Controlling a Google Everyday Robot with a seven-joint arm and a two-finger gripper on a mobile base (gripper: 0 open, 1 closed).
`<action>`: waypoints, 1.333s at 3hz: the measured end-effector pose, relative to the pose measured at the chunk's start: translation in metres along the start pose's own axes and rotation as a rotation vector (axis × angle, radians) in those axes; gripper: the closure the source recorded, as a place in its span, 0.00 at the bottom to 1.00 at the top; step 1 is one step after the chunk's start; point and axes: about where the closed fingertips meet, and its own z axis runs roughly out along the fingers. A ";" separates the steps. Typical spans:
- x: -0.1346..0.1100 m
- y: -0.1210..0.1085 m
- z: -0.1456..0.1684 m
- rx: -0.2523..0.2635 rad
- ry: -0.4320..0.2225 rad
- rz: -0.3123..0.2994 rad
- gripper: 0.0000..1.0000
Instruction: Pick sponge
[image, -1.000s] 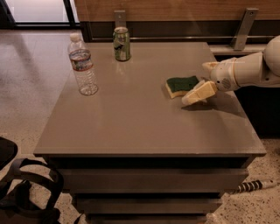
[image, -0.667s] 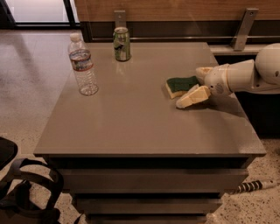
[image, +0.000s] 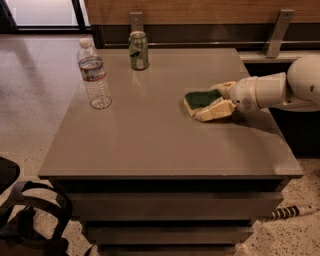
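Note:
The sponge (image: 196, 100), dark green on top with pale yellow foam below, lies flat on the grey table (image: 150, 135), right of centre. My gripper (image: 216, 100) reaches in from the right at table height. Its two cream fingers are spread and straddle the sponge's right end, one finger (image: 214, 112) along the near edge and the other behind the far edge. The jaws stand open around the sponge, and the sponge rests on the table.
A clear plastic water bottle (image: 94, 75) stands at the table's left. A green soda can (image: 138, 50) stands at the back centre. A wooden wall with metal brackets (image: 278, 31) runs behind. A dark bag (image: 30, 220) lies on the floor at lower left.
My gripper has moved left along the table, so its fingers now reach around the sponge's right end. The sponge has shifted slightly left; the bottle and can have not moved.

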 end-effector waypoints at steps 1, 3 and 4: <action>-0.002 0.000 -0.001 0.000 0.000 0.000 0.79; -0.004 0.000 -0.002 0.000 0.000 0.000 1.00; -0.004 0.000 -0.002 0.000 0.000 0.000 1.00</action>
